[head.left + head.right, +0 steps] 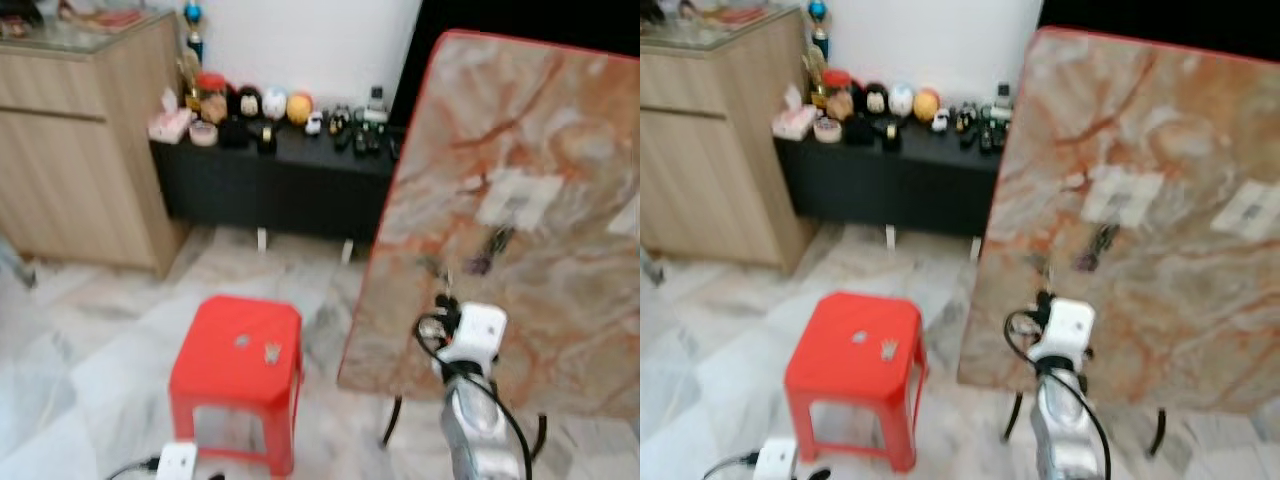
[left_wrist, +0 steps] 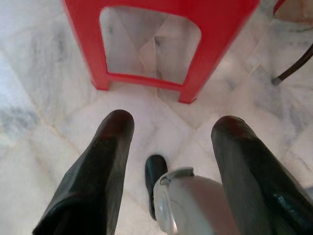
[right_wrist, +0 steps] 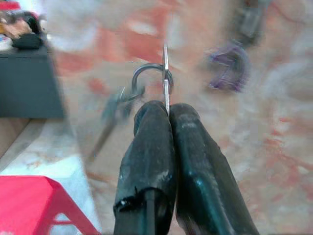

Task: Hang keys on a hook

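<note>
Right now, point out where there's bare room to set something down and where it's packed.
Most of the red stool top is free, save two small items near its middle. The marble floor between the stool and the wooden cabinet lies bare. The black sideboard is crowded with figurines along its top.

There was one red stool (image 1: 237, 365), one tilted marble tabletop (image 1: 530, 200), one wooden cabinet (image 1: 75, 150) and one black bench (image 1: 275, 180).

R arm (image 1: 470, 400) raised fwd, jaws pinched tight; L gripper (image 2: 168, 147) low, jaws apart.
</note>
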`<state>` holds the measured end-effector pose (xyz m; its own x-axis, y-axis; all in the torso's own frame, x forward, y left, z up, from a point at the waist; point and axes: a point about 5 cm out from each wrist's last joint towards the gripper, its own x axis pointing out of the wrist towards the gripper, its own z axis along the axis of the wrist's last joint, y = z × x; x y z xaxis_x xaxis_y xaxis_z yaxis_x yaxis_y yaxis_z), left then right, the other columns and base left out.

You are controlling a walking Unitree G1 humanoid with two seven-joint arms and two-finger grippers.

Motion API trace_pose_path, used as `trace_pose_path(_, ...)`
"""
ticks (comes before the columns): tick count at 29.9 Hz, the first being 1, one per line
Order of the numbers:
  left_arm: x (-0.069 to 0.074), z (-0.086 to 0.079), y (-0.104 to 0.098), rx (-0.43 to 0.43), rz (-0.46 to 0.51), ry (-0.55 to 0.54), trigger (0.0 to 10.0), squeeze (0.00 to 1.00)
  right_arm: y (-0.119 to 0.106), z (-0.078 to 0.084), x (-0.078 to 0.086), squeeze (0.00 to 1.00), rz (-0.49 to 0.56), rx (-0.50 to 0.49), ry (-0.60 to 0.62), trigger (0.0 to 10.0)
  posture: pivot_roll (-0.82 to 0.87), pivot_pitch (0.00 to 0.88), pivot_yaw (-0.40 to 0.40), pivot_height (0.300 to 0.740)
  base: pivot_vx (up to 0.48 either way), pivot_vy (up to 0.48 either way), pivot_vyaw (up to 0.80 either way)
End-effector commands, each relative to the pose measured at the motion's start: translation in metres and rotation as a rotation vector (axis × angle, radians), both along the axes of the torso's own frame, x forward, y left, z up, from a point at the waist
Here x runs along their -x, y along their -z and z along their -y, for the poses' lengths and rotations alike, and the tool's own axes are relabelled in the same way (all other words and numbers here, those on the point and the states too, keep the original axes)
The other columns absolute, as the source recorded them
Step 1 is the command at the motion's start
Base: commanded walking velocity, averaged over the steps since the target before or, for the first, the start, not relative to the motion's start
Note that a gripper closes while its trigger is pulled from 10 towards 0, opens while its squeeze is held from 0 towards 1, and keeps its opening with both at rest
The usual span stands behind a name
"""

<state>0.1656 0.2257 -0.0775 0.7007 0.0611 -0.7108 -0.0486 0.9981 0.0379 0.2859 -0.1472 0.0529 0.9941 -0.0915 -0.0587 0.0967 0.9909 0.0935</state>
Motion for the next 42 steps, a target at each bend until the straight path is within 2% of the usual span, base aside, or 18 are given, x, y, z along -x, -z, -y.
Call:
trace_pose_path(1,0.000,0.011,0.002,0.023,-0.004,0.016,10.0,0.00,-0.001,0.012,0.002,0.00,0.003,0.013,0.042,10.0,0.04,0.000,-0.079,0.740,0.000,-0.472,0.00)
trace_pose_path(17,-0.001,0.010,0.002,0.024,-0.001,0.026,10.0,0.00,-0.003,0.013,0.002,0.00,0.012,0.012,0.058,10.0,0.04,0.000,-0.075,0.740,0.000,-0.461,0.00)
trace_pose_path(30,0.000,0.008,0.002,0.023,-0.012,0.006,10.0,0.00,-0.023,0.011,-0.014,0.00,0.082,0.047,0.022,10.0,0.04,0.000,-0.071,0.740,0.000,0.000,0.00)
trace_pose_path(38,0.001,0.008,0.003,0.034,-0.021,-0.021,10.0,0.00,-0.023,0.011,-0.015,0.00,0.079,0.042,0.032,10.0,0.03,0.000,-0.069,0.740,0.000,0.000,0.00)
trace_pose_path(42,0.001,0.007,0.003,0.032,-0.022,-0.019,10.0,0.00,-0.023,0.012,-0.015,0.00,0.077,0.041,0.043,10.0,0.03,0.000,-0.068,0.740,0.000,0.339,0.00)
